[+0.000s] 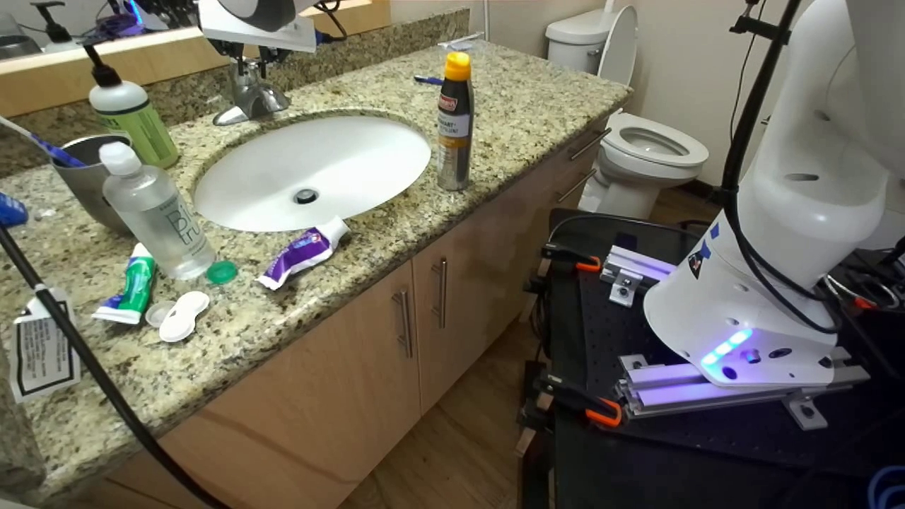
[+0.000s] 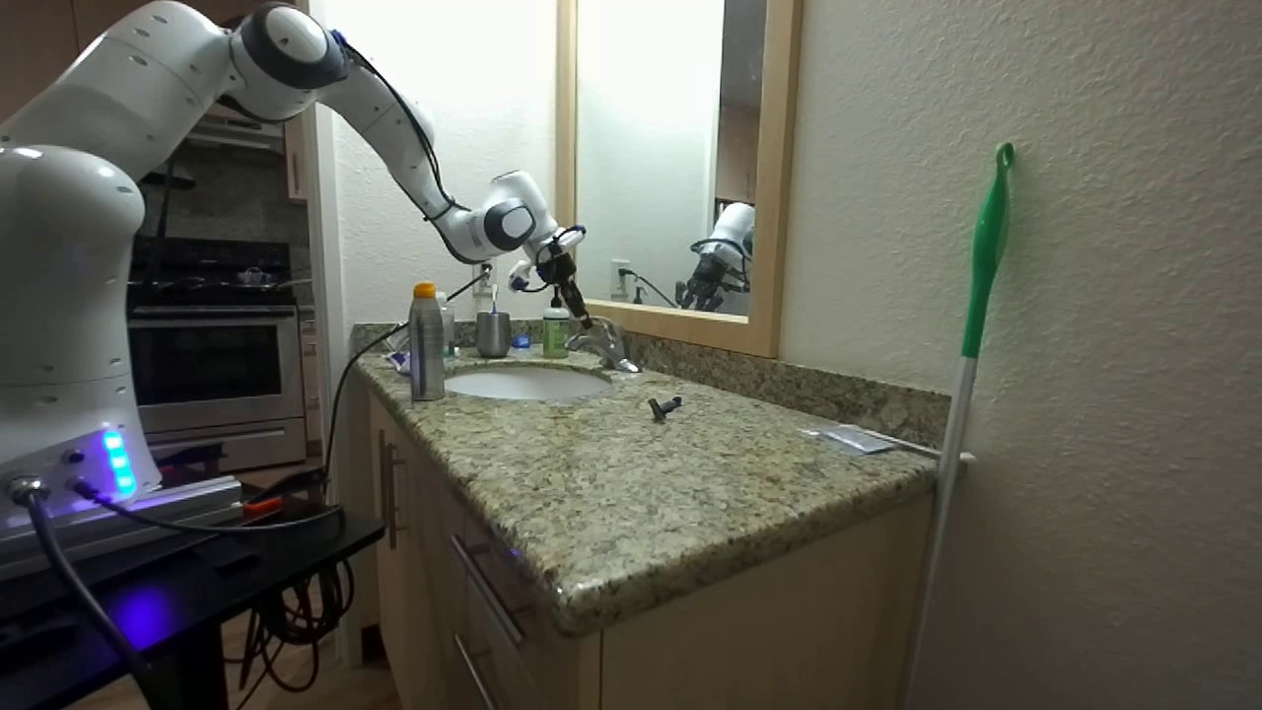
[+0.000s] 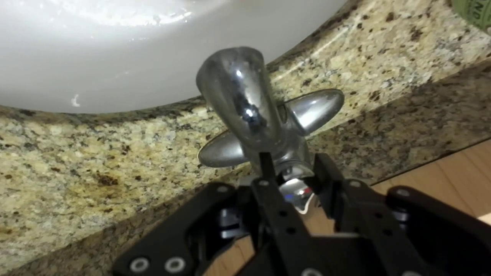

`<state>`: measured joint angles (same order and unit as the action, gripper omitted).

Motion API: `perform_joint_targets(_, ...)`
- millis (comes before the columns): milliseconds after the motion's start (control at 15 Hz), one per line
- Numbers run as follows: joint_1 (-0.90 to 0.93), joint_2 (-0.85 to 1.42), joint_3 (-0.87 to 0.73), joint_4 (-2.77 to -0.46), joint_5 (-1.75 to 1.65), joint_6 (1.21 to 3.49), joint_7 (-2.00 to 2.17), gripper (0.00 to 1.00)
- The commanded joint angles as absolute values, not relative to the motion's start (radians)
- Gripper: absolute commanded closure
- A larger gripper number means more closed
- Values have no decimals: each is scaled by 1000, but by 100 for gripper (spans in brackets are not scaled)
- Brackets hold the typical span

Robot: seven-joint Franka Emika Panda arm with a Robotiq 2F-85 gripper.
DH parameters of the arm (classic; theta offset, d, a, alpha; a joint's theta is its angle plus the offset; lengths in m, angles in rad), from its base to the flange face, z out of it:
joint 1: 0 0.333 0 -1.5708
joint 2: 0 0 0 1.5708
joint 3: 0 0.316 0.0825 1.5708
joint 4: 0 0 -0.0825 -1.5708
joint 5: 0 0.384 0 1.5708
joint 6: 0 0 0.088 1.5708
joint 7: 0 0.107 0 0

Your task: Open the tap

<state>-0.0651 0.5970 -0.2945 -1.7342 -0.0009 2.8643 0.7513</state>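
Note:
The tap [image 1: 256, 99] is a small shiny chrome faucet at the back edge of the white oval basin [image 1: 385, 148]. It also shows in an exterior view [image 2: 609, 345] and in the wrist view [image 3: 249, 103], its spout pointing over the basin. Its lever handle [image 3: 294, 189], with red and blue marks, is between my two black fingers. My gripper [image 3: 294, 157] is partly closed around this handle, its fingers close against both sides. The gripper comes from above in both exterior views [image 1: 249, 69] [image 2: 584, 314]. The fingers hide parts of the handle.
A green soap bottle [image 1: 134, 116] stands beside the tap. A spray can [image 1: 454, 124] with an orange cap stands at the basin's front. A clear bottle [image 1: 159, 219], a metal cup [image 1: 92, 184] and a purple tube [image 1: 304, 254] are on the counter. A mirror [image 2: 651, 158] rises behind the tap.

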Motion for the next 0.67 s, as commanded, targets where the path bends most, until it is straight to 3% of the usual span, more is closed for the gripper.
perform_joint_targets(0, -219, 506, -125, -1741, 209, 2768, 586, 92)
perform_joint_targets(600, -432, 418, 89, -1746, 745, 2882, 297, 92)
